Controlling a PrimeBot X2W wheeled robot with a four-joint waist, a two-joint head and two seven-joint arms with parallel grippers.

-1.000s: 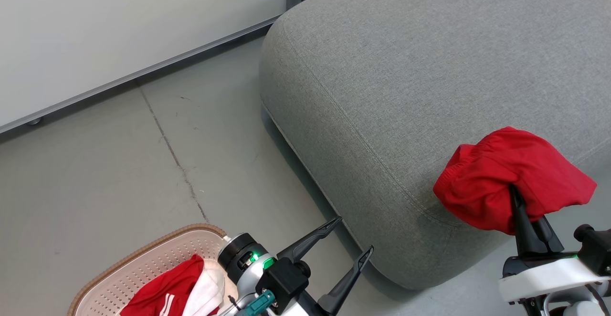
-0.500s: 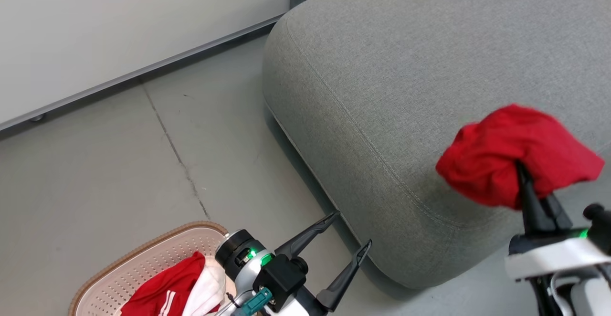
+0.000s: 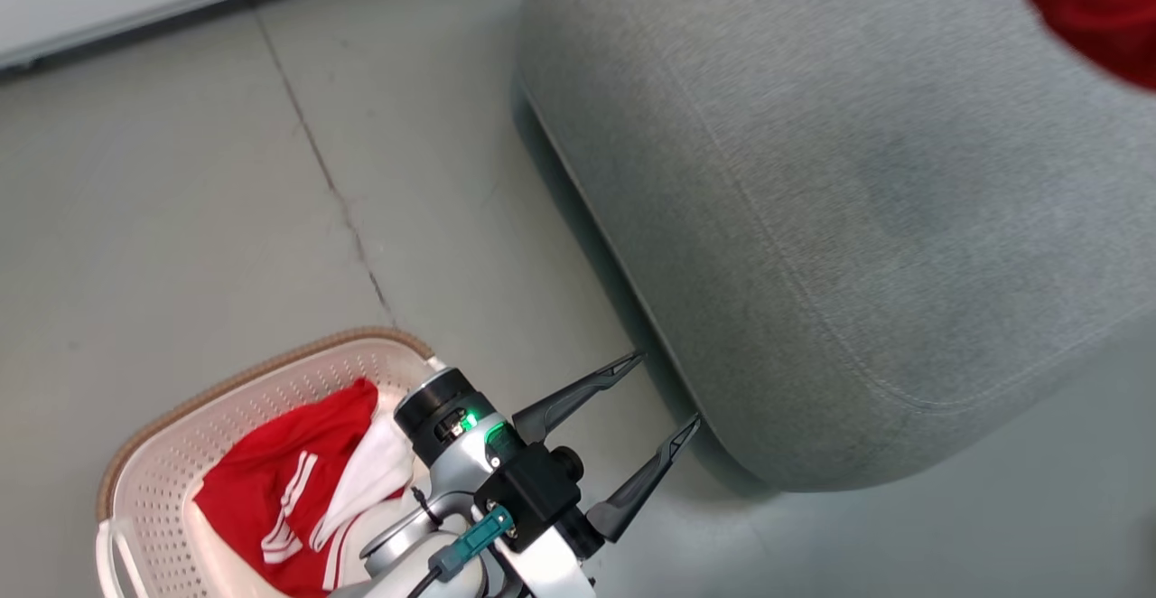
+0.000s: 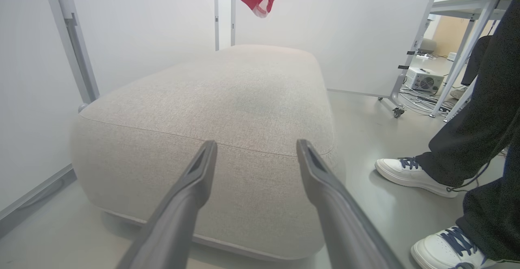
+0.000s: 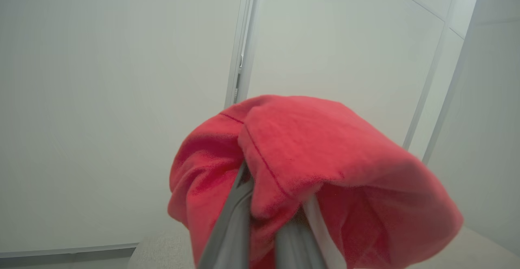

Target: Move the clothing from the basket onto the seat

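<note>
Right gripper [image 5: 270,216] pinches plain red garment [image 5: 317,151], aloft over seat [image 3: 813,173]. Head view: striped garment [image 3: 280,490] in basket [image 3: 153,481], left gripper [image 3: 668,387] spread wide, empty. Two garments, one basket. Left wrist view adds two white shoes [image 4: 414,173].

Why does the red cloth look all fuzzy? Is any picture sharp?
Head view: the red cloth in the top right corner is smeared and the sofa looks soft, while the basket and left end effector are sharper. Left wrist view: crisp, but the wide lens makes the pole near the edge lean. Right wrist view: the cloth sits close to the lens and looks grainy.
</note>
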